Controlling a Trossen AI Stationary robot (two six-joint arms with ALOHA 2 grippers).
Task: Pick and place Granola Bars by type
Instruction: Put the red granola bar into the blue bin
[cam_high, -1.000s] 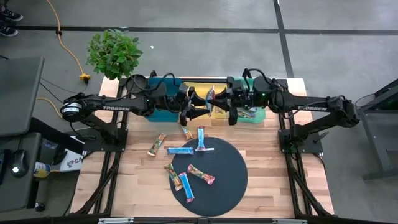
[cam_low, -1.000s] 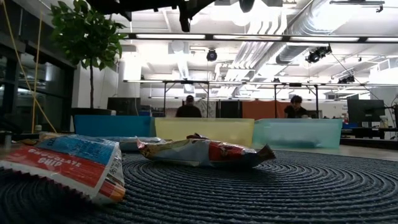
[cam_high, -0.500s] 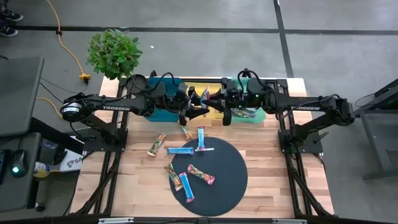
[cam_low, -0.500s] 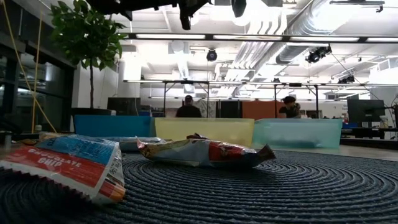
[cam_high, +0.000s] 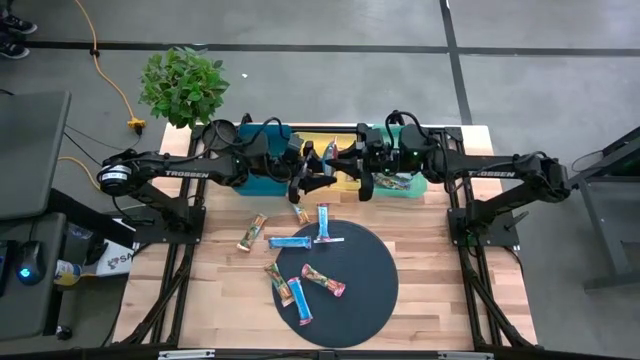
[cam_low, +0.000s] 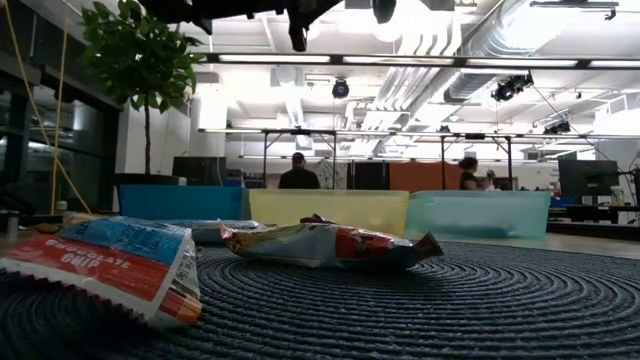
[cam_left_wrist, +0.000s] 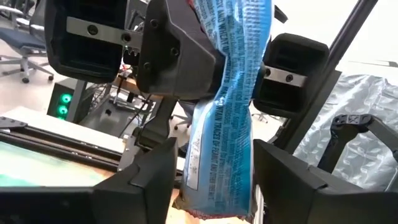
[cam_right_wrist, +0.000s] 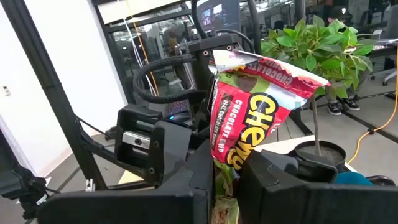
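One granola bar hangs in the air over the trays at the table's far edge. Its wrapper is red and green with yellow lettering, and the back is light blue with fine print. My right gripper is shut on it and also shows in the high view. My left gripper faces it, open, a finger on either side of the bar's free end. Several more bars lie on the round black mat and the wood beside it. My right gripper pinches one end of the bar between its two fingers, coming level from the table's right. The bar sticks out past the fingertips toward my left gripper and is lifted clear. My left gripper's fingers flank the free end; whether they touch it, I cannot tell.
Three trays stand side by side along the far edge: blue, yellow and green. A potted plant stands at the far left corner. Bare wood lies at the near left and near right of the mat.
My right gripper has come a little toward the table's left with the bar, closing on my left gripper. The bar's free end now lies between the left fingers. The bars on the mat have not moved.
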